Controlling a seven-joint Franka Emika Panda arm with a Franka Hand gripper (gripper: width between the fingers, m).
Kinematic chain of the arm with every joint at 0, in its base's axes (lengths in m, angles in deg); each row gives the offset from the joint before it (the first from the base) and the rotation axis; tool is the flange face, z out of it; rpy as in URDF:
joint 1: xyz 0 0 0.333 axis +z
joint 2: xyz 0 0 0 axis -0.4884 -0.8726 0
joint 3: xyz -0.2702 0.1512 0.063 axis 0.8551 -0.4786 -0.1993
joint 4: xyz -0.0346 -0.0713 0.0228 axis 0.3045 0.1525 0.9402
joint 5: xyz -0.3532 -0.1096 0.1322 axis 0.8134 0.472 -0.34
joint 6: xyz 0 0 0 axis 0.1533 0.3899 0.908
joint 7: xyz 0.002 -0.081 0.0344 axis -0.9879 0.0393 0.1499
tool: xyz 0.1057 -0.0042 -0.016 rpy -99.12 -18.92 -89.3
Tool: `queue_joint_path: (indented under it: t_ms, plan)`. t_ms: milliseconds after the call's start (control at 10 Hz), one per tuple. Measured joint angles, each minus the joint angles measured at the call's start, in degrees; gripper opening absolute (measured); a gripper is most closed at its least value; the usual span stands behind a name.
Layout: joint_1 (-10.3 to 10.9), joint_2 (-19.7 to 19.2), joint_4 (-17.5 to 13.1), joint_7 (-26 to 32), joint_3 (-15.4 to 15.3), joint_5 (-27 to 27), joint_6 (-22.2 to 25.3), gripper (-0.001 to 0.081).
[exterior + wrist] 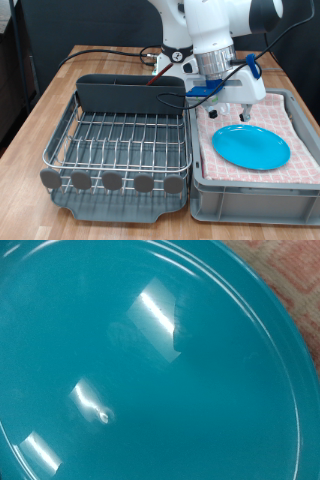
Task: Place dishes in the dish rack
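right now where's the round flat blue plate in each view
exterior view: the round flat blue plate lies on the pink checked cloth in the grey crate, at the picture's right, below the gripper.
wrist view: the plate fills nearly the whole picture.
shared landmark: the pink checked cloth, seen past the plate's rim.

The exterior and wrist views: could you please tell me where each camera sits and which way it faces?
Exterior view: off the arm, looking down over the dish rack and the crate; the arm and gripper show above the blue plate.
Wrist view: on the hand, facing the blue plate closely; no fingers show.
Shared: the plate.
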Motion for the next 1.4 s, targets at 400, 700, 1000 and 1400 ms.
queue_joint_path:
  t_ms: [400,700,1000,1400]
  plan:
    - [0.0,-2.5,-1.1,4.6,-0.4,-3.4,-0.8,0.0802]
    - [0.0,-4.1,-1.9,5.2,-0.5,-4.2,-0.8,0.0802]
    - [-0.4,-5.9,-2.8,10.6,-1.8,-10.0,-2.4,0.0802]
    - [-0.3,-6.3,-3.6,12.1,-2.0,-10.9,-2.6,0.0802]
